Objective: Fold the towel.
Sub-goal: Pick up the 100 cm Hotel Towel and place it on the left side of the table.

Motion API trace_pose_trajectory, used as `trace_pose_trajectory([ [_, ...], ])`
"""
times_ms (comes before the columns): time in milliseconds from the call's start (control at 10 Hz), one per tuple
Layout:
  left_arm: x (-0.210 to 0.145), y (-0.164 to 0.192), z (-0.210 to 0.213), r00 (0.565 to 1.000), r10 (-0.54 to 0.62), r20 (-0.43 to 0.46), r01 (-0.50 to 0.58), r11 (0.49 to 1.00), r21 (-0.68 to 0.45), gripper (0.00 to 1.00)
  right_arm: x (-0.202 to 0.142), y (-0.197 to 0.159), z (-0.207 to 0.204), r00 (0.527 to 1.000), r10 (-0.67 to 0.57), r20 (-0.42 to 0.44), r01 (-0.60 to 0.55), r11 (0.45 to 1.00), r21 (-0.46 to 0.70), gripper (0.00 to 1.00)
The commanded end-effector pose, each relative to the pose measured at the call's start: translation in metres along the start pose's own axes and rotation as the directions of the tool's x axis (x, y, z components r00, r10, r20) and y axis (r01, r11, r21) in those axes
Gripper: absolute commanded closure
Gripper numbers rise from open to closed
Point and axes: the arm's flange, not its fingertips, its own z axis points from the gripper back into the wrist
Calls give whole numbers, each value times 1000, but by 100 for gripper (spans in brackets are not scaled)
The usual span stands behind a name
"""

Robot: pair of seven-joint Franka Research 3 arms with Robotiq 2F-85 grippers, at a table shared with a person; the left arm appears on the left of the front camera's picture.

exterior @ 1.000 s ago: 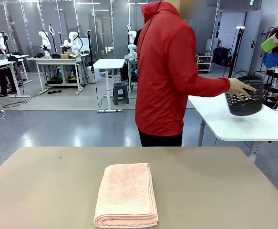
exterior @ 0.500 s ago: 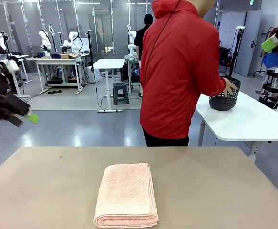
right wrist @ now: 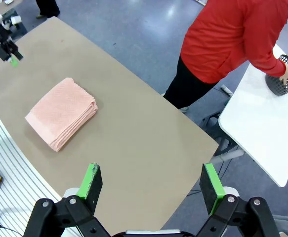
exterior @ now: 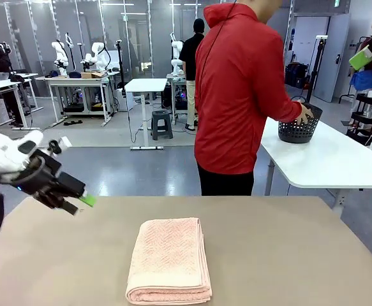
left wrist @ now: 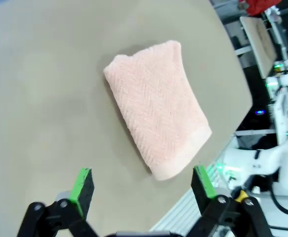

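The towel [exterior: 168, 258] is salmon-pink and lies folded into a thick rectangle on the tan table [exterior: 288, 255], near the front edge at its middle. My left gripper [exterior: 77, 204] hovers open over the table's left side, well left of the towel and apart from it. In the left wrist view the towel [left wrist: 156, 106] lies ahead of the left gripper [left wrist: 144, 180], whose jaws are wide with nothing between them. My right gripper [right wrist: 150, 182] is open and high above the table, with the towel [right wrist: 62, 112] far below it. Its green pad [exterior: 362, 58] shows at the top right of the front view.
A person in a red jacket [exterior: 243, 89] stands at the far side, turned to a white side table [exterior: 326, 162], with a hand on a black basket [exterior: 300, 127]. That side table [right wrist: 262, 128] is beyond the tan table's far right corner.
My left arm has swung in from the left and come down toward the table's left side. The person has set the black basket down on the white side table.
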Motion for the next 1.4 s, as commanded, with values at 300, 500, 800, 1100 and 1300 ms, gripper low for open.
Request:
trace_pose_trajectory([
  [300, -22, 26, -84, 998, 66, 1, -65, 980, -188, 0, 0, 0, 0, 1000, -16, 2, 16, 1000, -8, 0],
  [500, -32, 31, -114, 996, 91, -1, -89, 970, -226, 0, 0, 0, 0, 1000, -16, 2, 16, 1000, -8, 0],
  [800, -44, 34, -146, 991, 129, 35, -112, 943, -314, 0, 0, 0, 0, 1000, -16, 2, 16, 1000, -8, 0],
  [1100, -49, 38, -175, 983, 178, 34, -156, 927, -341, 0, 0, 0, 0, 1000, -16, 2, 16, 1000, -8, 0],
  [1300, -51, 40, -183, 977, 209, 47, -179, 917, -355, 0, 0, 0, 0, 1000, -16, 2, 16, 1000, -8, 0],
])
